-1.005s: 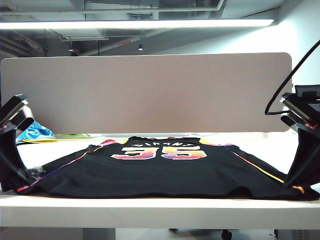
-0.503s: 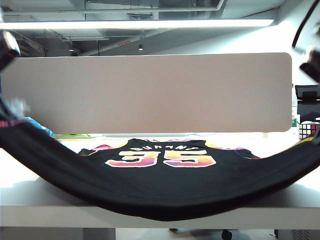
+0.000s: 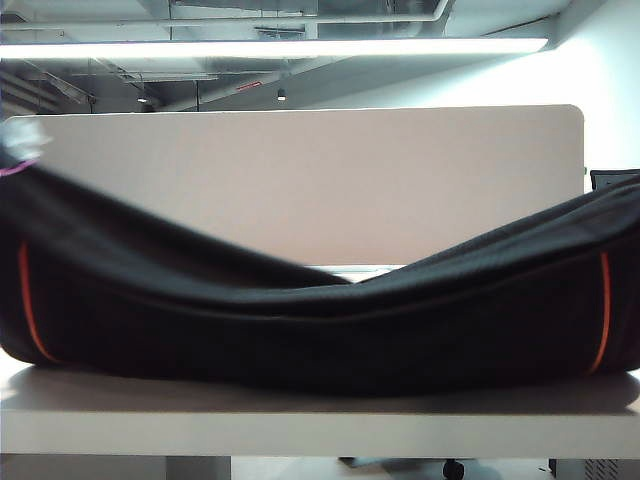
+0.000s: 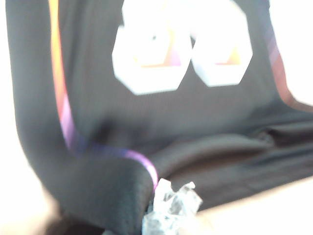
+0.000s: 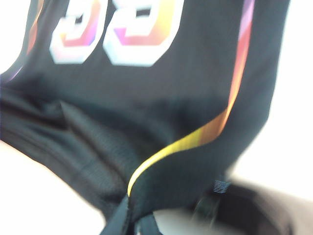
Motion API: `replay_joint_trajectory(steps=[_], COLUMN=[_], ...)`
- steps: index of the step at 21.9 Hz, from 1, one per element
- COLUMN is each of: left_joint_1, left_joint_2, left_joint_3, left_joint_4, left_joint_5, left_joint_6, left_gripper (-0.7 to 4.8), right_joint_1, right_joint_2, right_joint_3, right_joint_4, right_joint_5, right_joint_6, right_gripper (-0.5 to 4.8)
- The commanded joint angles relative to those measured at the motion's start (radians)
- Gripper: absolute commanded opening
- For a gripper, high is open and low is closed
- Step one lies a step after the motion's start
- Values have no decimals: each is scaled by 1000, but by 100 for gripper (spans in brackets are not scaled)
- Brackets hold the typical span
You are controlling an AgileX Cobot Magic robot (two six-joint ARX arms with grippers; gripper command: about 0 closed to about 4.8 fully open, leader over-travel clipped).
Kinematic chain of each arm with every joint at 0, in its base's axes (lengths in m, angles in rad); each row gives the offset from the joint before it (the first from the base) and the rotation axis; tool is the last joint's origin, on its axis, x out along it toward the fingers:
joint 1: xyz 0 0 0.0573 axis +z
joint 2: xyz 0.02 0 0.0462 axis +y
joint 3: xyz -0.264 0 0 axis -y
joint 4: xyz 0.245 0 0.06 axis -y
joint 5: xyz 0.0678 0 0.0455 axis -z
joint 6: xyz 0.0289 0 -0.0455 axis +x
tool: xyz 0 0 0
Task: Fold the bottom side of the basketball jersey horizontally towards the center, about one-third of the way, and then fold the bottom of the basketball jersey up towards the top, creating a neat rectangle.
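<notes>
Black mesh cloth fills most of the exterior view: the basketball jersey (image 3: 320,320) has its bottom hem lifted off the table (image 3: 320,420) at both corners and sags in the middle like a hammock, w/ orange trim lines showing near each end. The far part of the shirt, w/ the big number, lies flat on the table beyond the raised edge; the number shows in both wrist views but is hidden from the front by the raised cloth.

Left gripper (image 4: 171,215) sits at the left bottom corner, next to the purple-orange side stripe (image 4: 66,127). Only a blurred, shiny bit of its tip shows, w/ cloth bunched against it; jaws read as clamped tight on that corner. In the exterior view a pale smear at upper left (image 3: 22,150) is prob. this same gripper, high up.

Right gripper (image 5: 137,223) is at the right bottom corner, where the yellow-orange stripe (image 5: 205,132) runs into a pinched fold of cloth; jaws also closed on the jersey. It's out of the exterior frame, off to the right.

Why held this way: pinching both hem corners at once keeps the edge roughly straight, so it can be carried over toward the number as one line & laid down for the first third-fold. Judging by the sag, the middle may drag or wrinkle unless the corners are pulled apart a bit. Beige divider panel (image 3: 300,180) stands behind the table.
</notes>
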Motion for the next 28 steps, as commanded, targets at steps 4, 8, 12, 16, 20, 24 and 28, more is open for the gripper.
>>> replay_joint_trajectory(steps=[4, 8, 12, 16, 20, 24, 28], left_joint_1=[32, 61, 83, 111, 127, 127, 127], left_joint_2=[360, 596, 766, 865, 858, 835, 836], left_joint_3=[85, 203, 300, 349, 352, 352, 342], left_joint_4=[499, 624, 713, 727, 631, 464, 273], left_joint_5=[-72, -133, -173, -152, -149, -133, -116], left_joint_6=[7, 44, 95, 135, 159, 178, 205], left_gripper=[-6, -6, 16, 334, 368, 368, 368], right_joint_1=[-41, -72, -93, -122, -154, -180, -194], right_joint_2=[372, 612, 763, 834, 814, 776, 772], right_joint_3=[147, 308, 397, 433, 434, 433, 400], right_joint_4=[358, 480, 624, 674, 577, 392, 244], right_joint_5=[204, 228, 227, 231, 230, 169, 42], right_joint_6=[-143, -182, -198, -215, -214, -214, -214], right_gripper=[-8, -8, 35, 273, 277, 278, 279])
